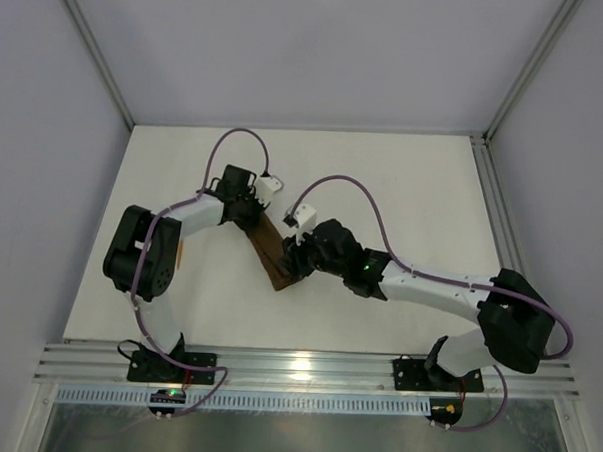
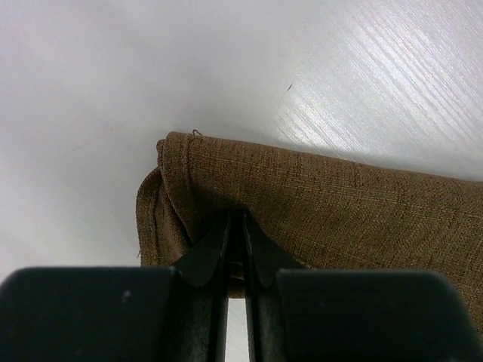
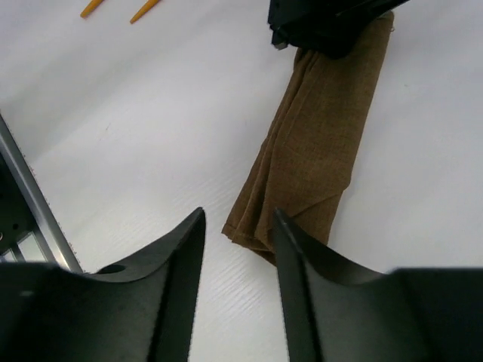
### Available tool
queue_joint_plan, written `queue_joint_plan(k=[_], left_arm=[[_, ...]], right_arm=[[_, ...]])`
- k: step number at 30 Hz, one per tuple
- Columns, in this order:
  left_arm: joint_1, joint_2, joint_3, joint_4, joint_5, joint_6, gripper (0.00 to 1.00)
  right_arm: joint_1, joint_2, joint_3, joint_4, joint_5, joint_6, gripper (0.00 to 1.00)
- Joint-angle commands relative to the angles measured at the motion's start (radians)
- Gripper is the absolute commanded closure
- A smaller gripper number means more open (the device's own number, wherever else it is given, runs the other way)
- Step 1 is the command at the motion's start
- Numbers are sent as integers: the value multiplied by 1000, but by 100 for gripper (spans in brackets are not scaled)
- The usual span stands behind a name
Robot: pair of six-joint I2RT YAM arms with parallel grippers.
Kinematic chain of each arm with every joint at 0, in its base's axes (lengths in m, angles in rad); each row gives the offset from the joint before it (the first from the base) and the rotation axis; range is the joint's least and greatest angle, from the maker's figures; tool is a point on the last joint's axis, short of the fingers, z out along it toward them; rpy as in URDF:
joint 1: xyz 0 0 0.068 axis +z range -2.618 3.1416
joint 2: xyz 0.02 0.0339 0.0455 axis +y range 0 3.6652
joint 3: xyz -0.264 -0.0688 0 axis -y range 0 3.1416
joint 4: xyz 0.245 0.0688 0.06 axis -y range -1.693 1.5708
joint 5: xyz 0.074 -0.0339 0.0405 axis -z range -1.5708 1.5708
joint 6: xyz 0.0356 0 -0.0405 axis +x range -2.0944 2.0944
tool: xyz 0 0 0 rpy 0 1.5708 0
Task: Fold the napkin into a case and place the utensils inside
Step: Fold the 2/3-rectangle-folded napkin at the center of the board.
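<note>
Standing open and empty, the right gripper point(image 3: 238, 219) was found at the near end of the napkin point(image 3: 317, 143), which lay folded into a narrow strip on the table point(image 3: 136, 113). Its far end was pinched by the nearly closed left gripper point(image 2: 235, 226). Beyond, the tips of two orange utensils point(image 3: 92, 8) were noted, well apart from the cloth.

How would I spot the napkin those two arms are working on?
Find the middle of the white table, where the two arms meet. Between them lies the napkin, a narrow folded strip of coarse dark brown cloth, one end pinched by the left gripper. It is the only soft, dark thing there; the utensils are thin and orange.
</note>
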Motion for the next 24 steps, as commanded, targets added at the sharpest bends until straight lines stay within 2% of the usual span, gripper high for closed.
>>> queue_joint_plan(k=[1,2,4,9,13,19,20,24], left_arm=[[5,8,-41,-17,18,19,91],[5,2,-47,-14,20,17,91],[5,-4,-52,-8,28,10,91],[5,-1,-64,7,40,4,91],[5,6,-66,9,37,-6,92],[6,-4,-69,-5,46,-4,92],[6,-6,-69,-9,45,-4,92],[10,-7,-63,-17,35,4,93]], right_arm=[[-61,24,-74,219,-113,57,61],[-81,64,-72,245,-114,77,80],[-89,118,-34,256,-94,56,97],[-89,306,41,300,-94,19,97],[-64,371,20,311,-113,5,97],[46,380,-42,255,-4,-113,97],[54,382,-42,221,51,-122,97],[61,377,-78,190,105,-118,97]])
